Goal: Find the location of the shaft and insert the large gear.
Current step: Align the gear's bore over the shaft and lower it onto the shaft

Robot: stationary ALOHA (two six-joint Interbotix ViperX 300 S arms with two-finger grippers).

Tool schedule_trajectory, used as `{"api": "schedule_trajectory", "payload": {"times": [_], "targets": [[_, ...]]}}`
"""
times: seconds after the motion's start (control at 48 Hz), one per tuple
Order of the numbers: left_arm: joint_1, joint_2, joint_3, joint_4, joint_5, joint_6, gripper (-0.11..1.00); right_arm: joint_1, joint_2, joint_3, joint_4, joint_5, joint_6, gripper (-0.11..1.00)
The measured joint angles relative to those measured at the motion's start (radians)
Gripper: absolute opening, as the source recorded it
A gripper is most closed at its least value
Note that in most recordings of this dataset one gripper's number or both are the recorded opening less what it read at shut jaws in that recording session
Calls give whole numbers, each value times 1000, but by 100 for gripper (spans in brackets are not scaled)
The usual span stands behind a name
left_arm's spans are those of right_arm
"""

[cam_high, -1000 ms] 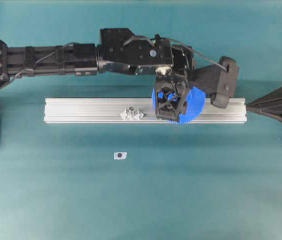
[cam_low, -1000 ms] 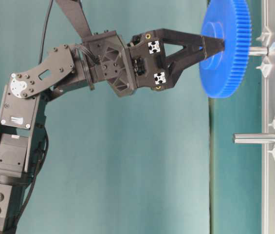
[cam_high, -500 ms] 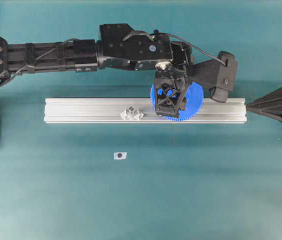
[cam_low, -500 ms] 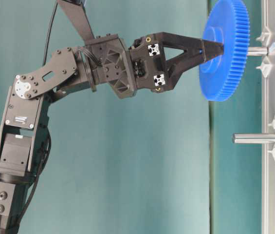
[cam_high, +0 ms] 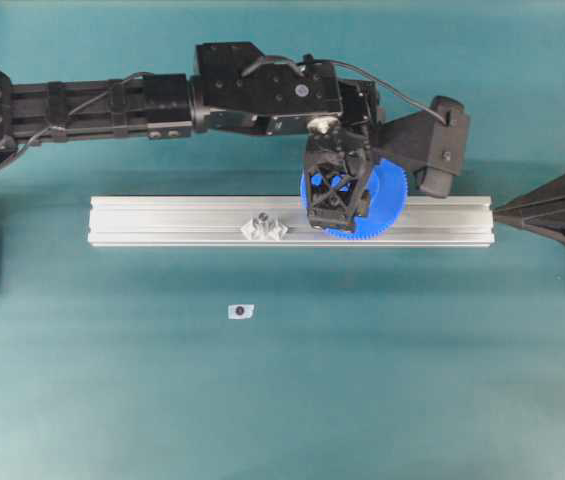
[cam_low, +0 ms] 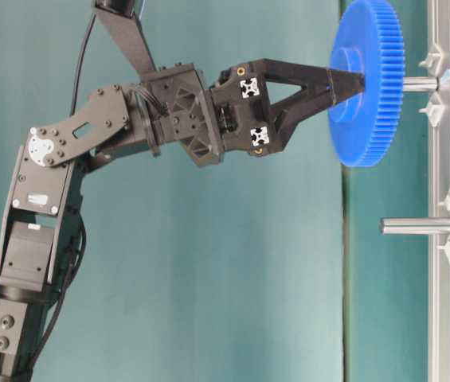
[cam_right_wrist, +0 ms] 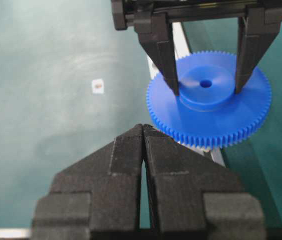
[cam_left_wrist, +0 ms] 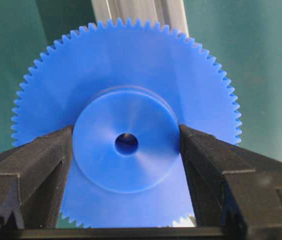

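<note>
The large gear (cam_low: 366, 95), a bright blue toothed disc, hangs just above the rail with my left gripper (cam_low: 352, 79) shut on its raised hub (cam_left_wrist: 126, 165). Black fingers (cam_left_wrist: 41, 165) press the hub from both sides, and the centre hole (cam_left_wrist: 126, 144) sits midway between them. The shaft (cam_low: 420, 82), a thin silvery pin, stands on the rail right under the gear. Only its lower part shows, so I cannot tell whether its tip is in the hole. My right gripper (cam_right_wrist: 143, 127) is shut and empty, off the rail's right end (cam_high: 497, 210).
The aluminium rail (cam_high: 162, 220) lies across the teal table. A second silvery pin (cam_low: 417, 226) between diamond mounts stands on it left of the gear (cam_high: 261, 224). A small white tag with a dark dot (cam_high: 240, 311) lies on the table in front of the rail.
My left gripper has carried the gear a little toward the rail's far side, and the gear's tilt has changed slightly. The right gripper has not moved.
</note>
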Motion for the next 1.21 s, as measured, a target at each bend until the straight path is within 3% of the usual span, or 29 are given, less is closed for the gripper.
{"api": "schedule_trajectory", "payload": {"times": [1.208], "targets": [[-8, 15, -40, 2, 9, 0, 71, -2, -6, 8, 0, 0, 0, 1]]}}
